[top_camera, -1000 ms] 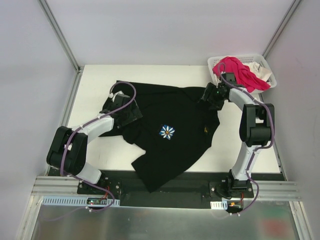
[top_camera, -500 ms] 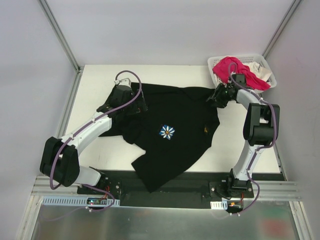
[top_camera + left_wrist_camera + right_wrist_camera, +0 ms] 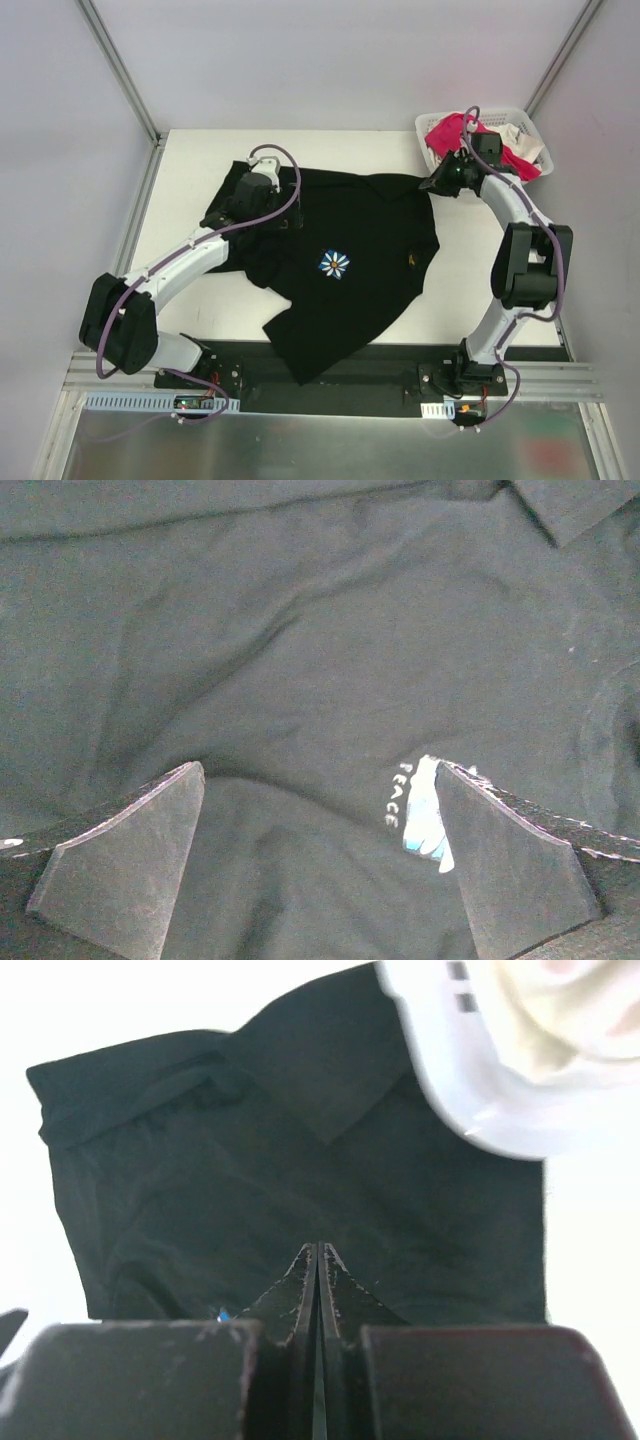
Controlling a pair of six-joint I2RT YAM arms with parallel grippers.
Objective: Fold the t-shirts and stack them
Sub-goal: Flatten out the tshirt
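The black t-shirt [image 3: 330,310] lies spread but skewed on the bench [image 3: 190,160], one sleeve pointing at the arm bases, daisy print [image 3: 334,264] facing up. It looks light, limp and quick to wrinkle, so I judge it will sag and drag unless taken at two corners or the shoulder seams. The left gripper [image 3: 318,780] hovers over its far left part, fingers [image 3: 130,860] spread wide and empty. At the far right corner the right gripper [image 3: 318,1252] has its fingers pressed together; whether they pinch cloth I cannot tell. Beyond, the pink t-shirt [image 3: 445,135] and white t-shirt [image 3: 515,135] sit heaped in the basket [image 3: 495,112].
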